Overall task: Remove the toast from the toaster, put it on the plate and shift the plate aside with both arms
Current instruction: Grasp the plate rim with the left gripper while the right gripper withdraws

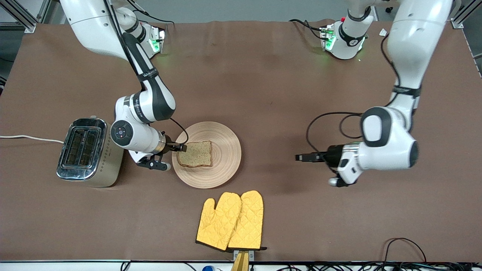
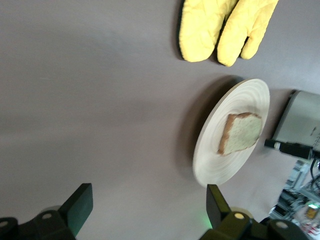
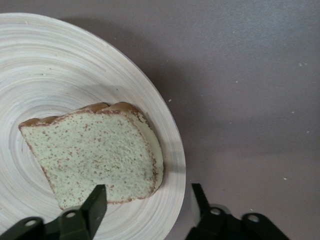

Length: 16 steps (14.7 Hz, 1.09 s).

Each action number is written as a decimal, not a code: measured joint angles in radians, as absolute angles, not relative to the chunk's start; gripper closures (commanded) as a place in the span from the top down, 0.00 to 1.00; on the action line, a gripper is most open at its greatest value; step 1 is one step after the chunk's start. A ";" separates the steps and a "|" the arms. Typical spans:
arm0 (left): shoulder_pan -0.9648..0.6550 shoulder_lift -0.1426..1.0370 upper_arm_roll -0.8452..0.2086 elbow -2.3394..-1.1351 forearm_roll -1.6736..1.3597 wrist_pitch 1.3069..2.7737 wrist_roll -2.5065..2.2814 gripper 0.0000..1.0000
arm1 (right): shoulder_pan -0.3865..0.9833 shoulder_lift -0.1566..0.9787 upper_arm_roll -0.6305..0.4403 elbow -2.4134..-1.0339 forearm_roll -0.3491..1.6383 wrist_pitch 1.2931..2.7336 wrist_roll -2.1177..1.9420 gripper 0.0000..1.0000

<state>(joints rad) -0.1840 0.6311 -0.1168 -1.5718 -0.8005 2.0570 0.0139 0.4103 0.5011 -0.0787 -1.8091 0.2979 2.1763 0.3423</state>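
The toast [image 1: 196, 154] lies flat on the plate [image 1: 226, 148], on the half toward the right arm's end. My right gripper [image 1: 182, 147] is open at the plate's rim beside the toaster. In the right wrist view one finger is over the toast [image 3: 95, 155] and the other is outside the rim of the plate [image 3: 60, 65], so the right gripper [image 3: 148, 200] straddles the rim without gripping it. My left gripper [image 1: 300, 157] is open and empty over bare table toward the left arm's end. The left wrist view shows the left gripper [image 2: 147, 207] apart from the plate [image 2: 215, 165] and the toast [image 2: 241, 132].
A silver two-slot toaster [image 1: 86, 150] stands beside the plate toward the right arm's end, with a white cord. Two yellow oven mitts [image 1: 231, 220] lie nearer the front camera than the plate. Loose cables lie near the front edge.
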 measured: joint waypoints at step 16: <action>-0.527 0.910 -0.121 -1.448 -1.148 2.403 0.046 0.97 | 0.057 0.168 -0.136 -1.590 0.126 1.725 0.107 1.00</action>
<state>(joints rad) -0.5266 0.9100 -0.1212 -1.4475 -1.1482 2.4028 0.0463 0.0565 0.1681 -0.1360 -1.5897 0.1255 1.7251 0.1072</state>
